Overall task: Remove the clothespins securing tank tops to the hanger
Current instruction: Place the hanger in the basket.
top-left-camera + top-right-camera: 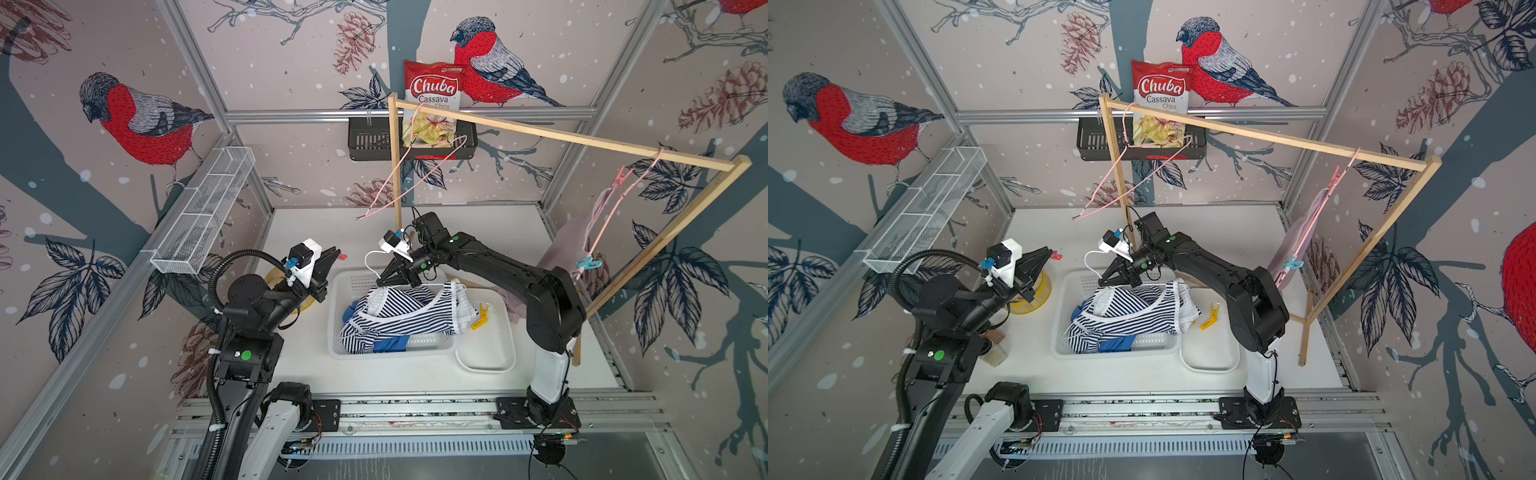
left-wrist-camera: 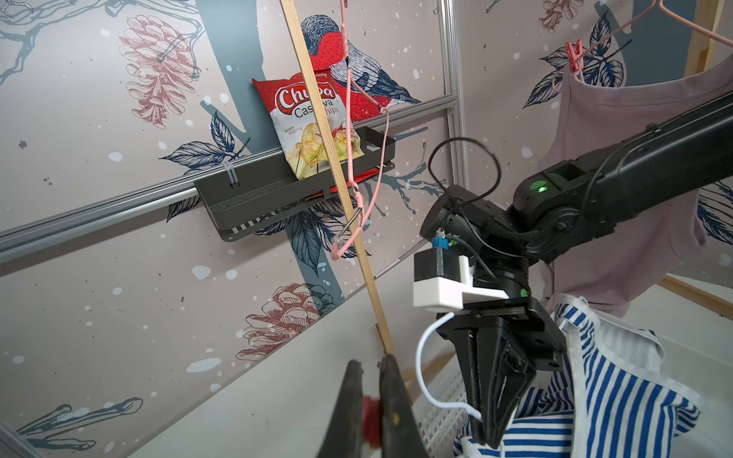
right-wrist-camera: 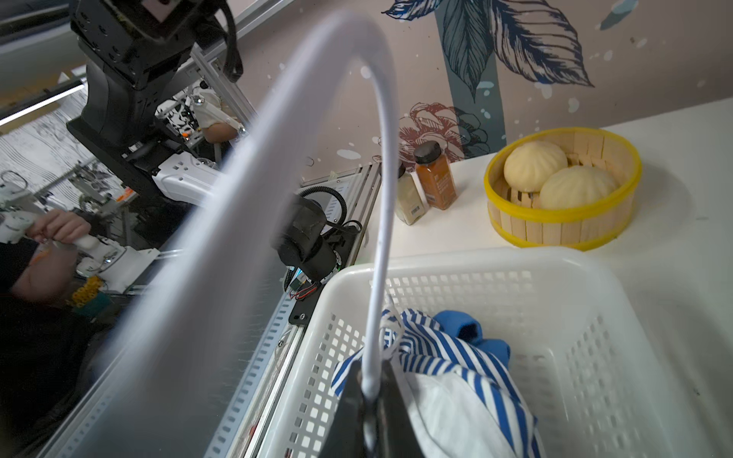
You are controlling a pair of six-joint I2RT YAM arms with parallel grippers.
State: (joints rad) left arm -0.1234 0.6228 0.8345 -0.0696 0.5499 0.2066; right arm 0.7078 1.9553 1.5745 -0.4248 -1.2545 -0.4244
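Over the white basket [image 1: 332, 328], the right gripper [image 1: 380, 282] is clamped tight on the neck of a white hanger [image 1: 368, 262], with the hook curling up above the jaws. Right beneath it the striped top [image 1: 399, 316] lies heaped in the basket, bunched over a blue top [image 1: 390, 344] that peeks out at the near edge.

Across to the left gripper [image 1: 333, 254]: it is pinched shut on a red-pink clothespin [image 1: 341, 256] and holds it up in the air, just beyond the basket's far left corner.

A yellow clothespin [image 1: 481, 318] lies loose in the shallow white tray [image 1: 490, 361], just beside the basket.

Over on the right of the wooden rail [image 1: 561, 139], the mauve top [image 1: 569, 245] hangs from a pink hanger [image 1: 615, 208], pinned at both shoulders. A pink clothespin [image 1: 622, 176] grips the upper one and a teal clothespin [image 1: 588, 263] the lower. At the rail's other end hangs a bare hanger [image 1: 399, 183] with nothing on it.
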